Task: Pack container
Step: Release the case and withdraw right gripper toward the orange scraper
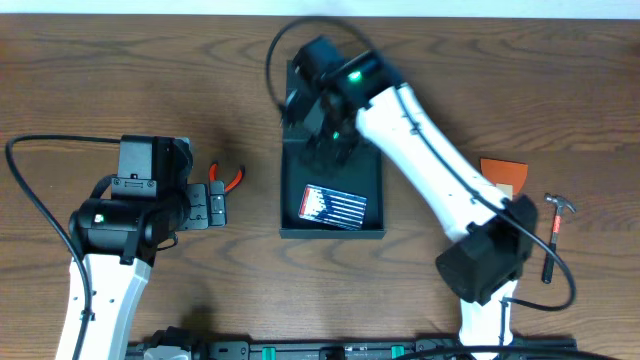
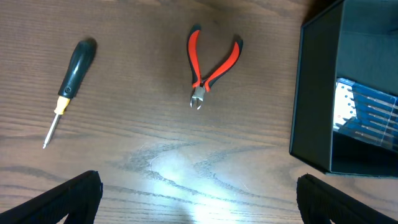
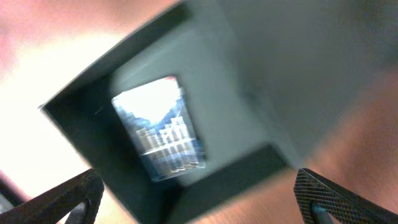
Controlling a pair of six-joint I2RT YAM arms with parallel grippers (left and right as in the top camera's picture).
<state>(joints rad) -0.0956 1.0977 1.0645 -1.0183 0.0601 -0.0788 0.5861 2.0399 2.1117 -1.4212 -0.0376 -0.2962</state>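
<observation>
R arm (image 1: 430,150) stretched over container (image 1: 296,180), R gripper (image 3: 199,194) wide, seems empty (blur); L gripper (image 2: 199,196) wide, empty.

Left end effector (image 2: 199,198) and right end effector (image 3: 198,196) both gape wide.

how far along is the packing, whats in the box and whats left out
Done: the drill-bit case lies inside the container. In hand: nothing; the right gripper hangs open over the container, the left gripper open above the table near the pliers. Left: pliers, screwdriver, hammer and orange tool all lie on the table, outside.
</observation>
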